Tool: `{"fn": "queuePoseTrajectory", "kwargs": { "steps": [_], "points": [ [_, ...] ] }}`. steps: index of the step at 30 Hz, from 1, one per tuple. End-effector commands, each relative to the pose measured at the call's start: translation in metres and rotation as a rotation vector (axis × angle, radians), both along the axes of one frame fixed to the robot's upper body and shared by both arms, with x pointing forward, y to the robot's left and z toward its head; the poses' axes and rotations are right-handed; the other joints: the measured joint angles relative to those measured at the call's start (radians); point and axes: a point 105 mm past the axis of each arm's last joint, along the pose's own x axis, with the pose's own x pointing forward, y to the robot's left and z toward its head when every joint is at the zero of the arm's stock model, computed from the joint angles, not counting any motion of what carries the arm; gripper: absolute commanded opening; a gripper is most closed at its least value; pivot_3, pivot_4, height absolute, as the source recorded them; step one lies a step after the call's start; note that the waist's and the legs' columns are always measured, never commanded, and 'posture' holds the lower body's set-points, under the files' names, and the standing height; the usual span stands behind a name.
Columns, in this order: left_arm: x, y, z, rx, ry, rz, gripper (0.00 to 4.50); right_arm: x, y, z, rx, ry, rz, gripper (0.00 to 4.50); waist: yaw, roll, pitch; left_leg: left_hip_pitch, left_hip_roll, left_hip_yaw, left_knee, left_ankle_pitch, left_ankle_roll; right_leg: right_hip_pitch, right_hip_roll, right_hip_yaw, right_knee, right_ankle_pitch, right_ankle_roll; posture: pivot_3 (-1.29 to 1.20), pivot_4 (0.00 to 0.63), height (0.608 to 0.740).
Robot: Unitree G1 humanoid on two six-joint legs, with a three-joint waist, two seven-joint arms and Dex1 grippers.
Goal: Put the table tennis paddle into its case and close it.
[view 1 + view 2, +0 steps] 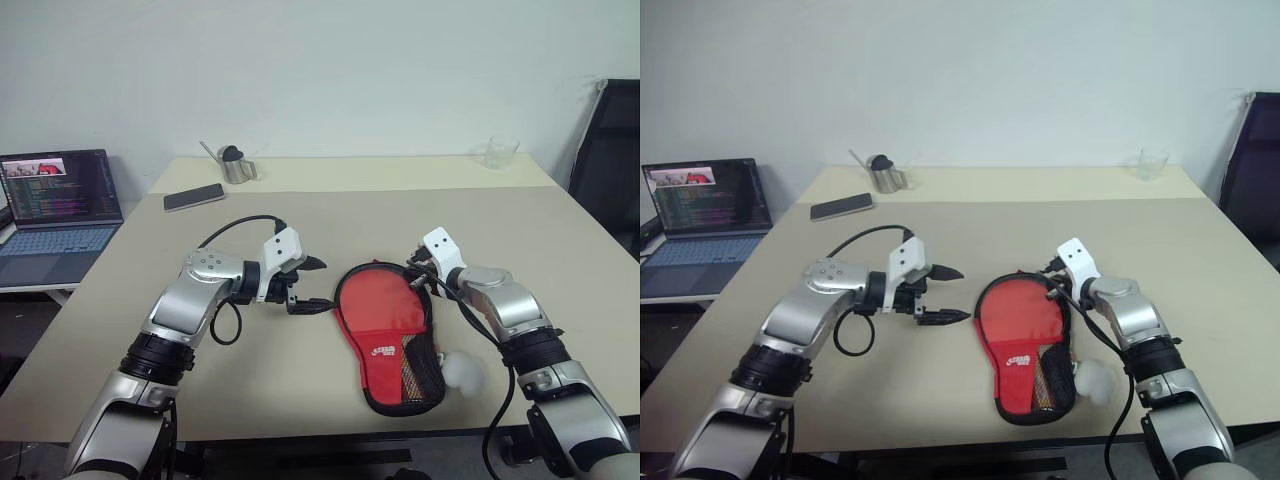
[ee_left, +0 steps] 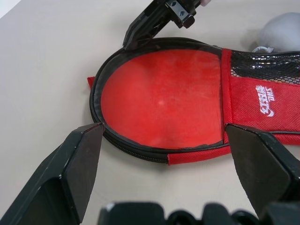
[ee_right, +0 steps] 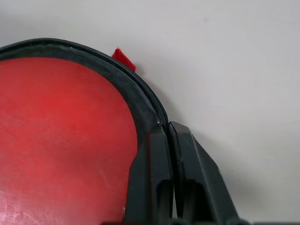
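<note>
The case lies on the table, its red logo front and mesh pocket toward me and a white fluffy charm beside it. The table tennis paddle's red blade sits inside the case's round black rim; its handle is hidden. My left gripper hovers just left of that rim, open, with nothing between its fingers. My right gripper has its tips pressed together against the rim's far right edge. I cannot tell whether it pinches anything there.
An open laptop stands on a side table at the left. At the back of the table lie a phone, a metal cup and a clear glass. A black chair stands at the right.
</note>
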Motion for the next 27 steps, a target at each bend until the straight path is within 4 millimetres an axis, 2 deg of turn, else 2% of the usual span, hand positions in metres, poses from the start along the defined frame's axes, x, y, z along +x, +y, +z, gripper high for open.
{"fn": "queuePoseTrajectory", "kwargs": {
  "steps": [1, 6, 10, 15, 17, 19, 22, 27],
  "points": [
    [0.003, -0.007, 0.016, -0.027, -0.058, -0.013, 4.5, 0.005, 0.001, 0.023, 0.006, -0.065, 0.007, 1.35, 0.0, 0.0, 0.0, 0.0, 0.0, 0.0, 0.0, 0.0, 0.0, 0.0, 0.0, 0.0, 0.0, 0.0, 0.0, 0.0, 0.15, 0.74],
    [0.014, -0.021, 0.028, -0.084, -0.1, -0.01, 4.5, 0.0, -0.001, 0.039, 0.033, -0.093, 0.025, 3.02, 0.001, 0.0, 0.0, 0.0, 0.0, 0.0, 0.0, 0.0, 0.0, 0.0, 0.0, 0.0, 0.0, 0.0, 0.0, 0.0, 0.15, 0.74],
    [0.02, -0.047, 0.033, -0.128, -0.134, -0.035, 4.5, -0.013, -0.014, 0.06, 0.082, -0.112, 0.032, 4.36, 0.004, 0.0, 0.0, -0.001, 0.0, -0.001, 0.0, 0.0, 0.0, 0.0, 0.0, -0.001, 0.0, 0.0, 0.0, 0.0, 0.15, 0.74],
    [0.022, -0.079, 0.021, -0.171, -0.097, -0.077, 4.5, -0.04, -0.047, 0.085, 0.111, -0.149, 0.023, 4.47, 0.016, 0.0, 0.0, -0.003, -0.001, -0.001, 0.001, 0.0, 0.0, 0.0, -0.001, -0.002, -0.001, 0.0, 0.0, 0.0, 0.15, 0.74],
    [0.023, -0.09, 0.009, -0.168, -0.076, -0.087, 4.5, -0.058, -0.06, 0.09, 0.122, -0.16, 0.06, 4.47, 0.025, 0.0, 0.0, -0.003, -0.001, -0.001, 0.001, 0.0, 0.0, -0.001, -0.001, -0.002, -0.001, 0.0, 0.0, 0.0, 0.15, 0.74],
    [0.026, -0.101, -0.002, -0.173, -0.049, -0.084, 4.5, -0.077, -0.07, 0.089, 0.106, -0.145, 0.098, 4.47, 0.03, 0.0, 0.0, -0.004, -0.001, -0.001, 0.001, 0.0, 0.0, 0.0, -0.001, -0.002, -0.002, 0.0, 0.0, 0.0, 0.15, 0.74],
    [0.03, -0.114, -0.016, -0.222, -0.005, -0.066, 4.5, -0.103, -0.075, 0.077, 0.077, -0.064, 0.164, 4.47, 0.032, 0.0, 0.0, -0.003, -0.001, -0.001, 0.001, 0.0, 0.001, 0.0, -0.001, -0.002, -0.002, 0.0, 0.0, 0.0, 0.15, 0.74],
    [0.033, -0.124, -0.034, -0.204, 0.002, -0.064, 4.5, -0.123, -0.076, 0.064, 0.082, 0.005, 0.198, 4.47, 0.026, -0.001, 0.0, 0.0, 0.0, 0.002, 0.001, -0.002, 0.003, 0.001, -0.001, -0.002, 0.0, 0.0, 0.0, 0.0, 0.15, 0.74]
  ]
}}
